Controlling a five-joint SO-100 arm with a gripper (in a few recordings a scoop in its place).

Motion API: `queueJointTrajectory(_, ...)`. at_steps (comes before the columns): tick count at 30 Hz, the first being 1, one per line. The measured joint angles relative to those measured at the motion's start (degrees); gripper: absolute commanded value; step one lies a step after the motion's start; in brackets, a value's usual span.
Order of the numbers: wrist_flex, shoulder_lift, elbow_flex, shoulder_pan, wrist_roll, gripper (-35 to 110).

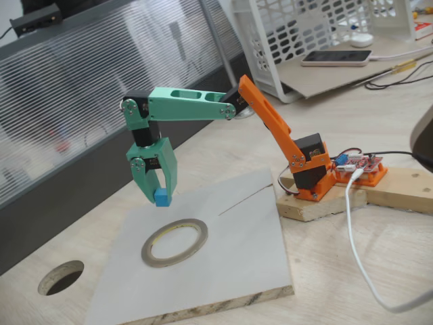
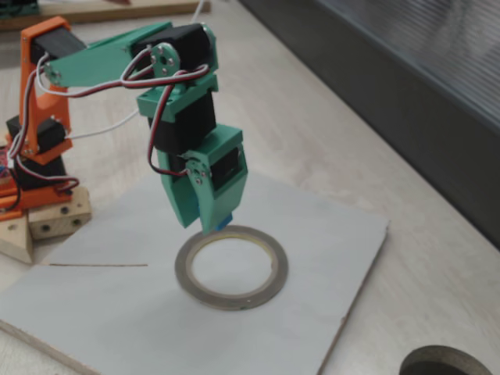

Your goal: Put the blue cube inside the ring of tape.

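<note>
I take the ring of tape (image 1: 174, 242) as my landmark: it lies flat on the grey board (image 1: 230, 271), and its open centre shows the bare board surface in both fixed views. The gripper (image 1: 160, 193) hangs above the board with its green fingers pointing down, and its jaws are closed narrowly on the blue cube (image 1: 162, 198), which sits pinched at the fingertips. In a fixed view the cube (image 2: 224, 223) shows as a small blue edge behind the green fingertip, just at the far rim of the ring (image 2: 231, 266). The cube is in the air, above the ring's band or just outside it, and it does not touch the tape; I cannot tell exactly if it is over the band or a little behind it. The gripper (image 2: 212, 219) is tilted slightly, with its tips close to the ring but apart from it. The green forearm goes up and back from the ring to the orange upper arm (image 1: 270, 122), which stands on an orange base (image 1: 314, 179) fixed on a wooden block (image 1: 325, 203), well apart from the ring on the far side of the board. A thin dark line (image 1: 242, 201) is marked on the board between the ring and that base. A dark round hole (image 1: 61, 277) is cut in the wooden tabletop (image 1: 379, 135) beside the board, on the side of the ring away from the base. A white cable (image 1: 358, 250) runs over the table near the base, and a white basket (image 1: 304, 40) and a phone (image 1: 336, 58) are far behind
</note>
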Motion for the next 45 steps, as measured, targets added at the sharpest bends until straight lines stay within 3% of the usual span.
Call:
queueJointTrajectory(12, -1.9, 7.2, 17.1, -0.6, 0.2, 14)
queueJointTrajectory(24, -19.2, 8.9, 32.8, -2.9, 0.2, 14)
queueJointTrajectory(45, -25.8, 9.9, 33.7, -2.8, 0.2, 14)
